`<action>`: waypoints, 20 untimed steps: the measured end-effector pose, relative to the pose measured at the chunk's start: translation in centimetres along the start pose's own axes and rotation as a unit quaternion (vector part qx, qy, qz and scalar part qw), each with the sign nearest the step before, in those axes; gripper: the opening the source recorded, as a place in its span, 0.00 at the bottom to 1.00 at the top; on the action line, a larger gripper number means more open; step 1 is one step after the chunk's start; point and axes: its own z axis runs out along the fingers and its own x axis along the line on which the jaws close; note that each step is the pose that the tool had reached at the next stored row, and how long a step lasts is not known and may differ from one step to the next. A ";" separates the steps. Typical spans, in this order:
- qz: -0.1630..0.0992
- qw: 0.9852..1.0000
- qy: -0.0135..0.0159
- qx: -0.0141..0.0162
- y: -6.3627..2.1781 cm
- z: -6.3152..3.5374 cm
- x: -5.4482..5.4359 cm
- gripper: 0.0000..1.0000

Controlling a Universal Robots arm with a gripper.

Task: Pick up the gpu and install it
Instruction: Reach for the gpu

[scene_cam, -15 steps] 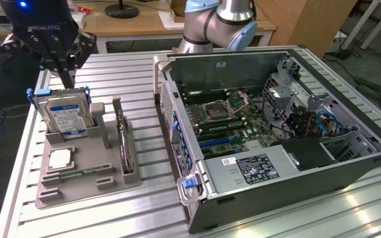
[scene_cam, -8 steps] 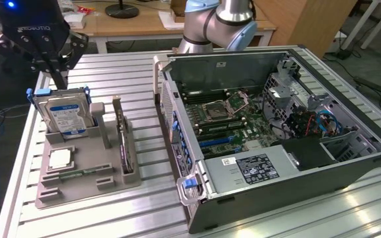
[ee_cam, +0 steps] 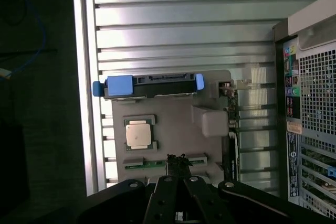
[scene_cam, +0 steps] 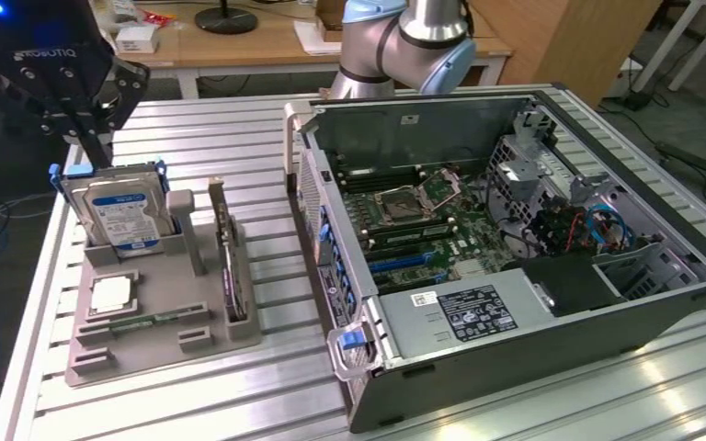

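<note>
Ribbed aluminium slats make up the table, and behind it I can see wooden desks and the arm's blue-grey joints. On the exterior view's left sits a grey tray with moulded slots. A hard drive with a blue label stands upright in the far slot. A square silver processor chip lies flat in its pocket. A narrow green memory stick lies in a groove beside the chip.

The gpu stands on its long edge in the tray's slot on the side nearest the computer case, apart from the tool.

On the exterior view's right the case lies with its side off. Inside it I see a green mainboard with an open processor socket, a black box in one corner, and a tangle of blue and red cables.

My tool hangs above the tray, just over the hard drive in the exterior view. From the wrist view its fingers look pressed together, with nothing between them.
</note>
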 end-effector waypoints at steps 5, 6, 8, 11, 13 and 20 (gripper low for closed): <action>0.000 1.000 0.000 0.000 0.00 0.00 0.0 0.10; 0.000 1.000 0.000 0.000 0.01 0.01 -0.1 0.10; 0.000 1.000 0.000 0.000 0.04 0.03 -0.5 0.10; 0.000 1.000 0.000 0.000 0.08 0.07 -1.1 0.10; 0.000 1.000 0.000 0.000 0.12 0.11 -1.6 0.10; 0.000 1.000 0.000 0.000 0.22 0.25 -3.1 0.10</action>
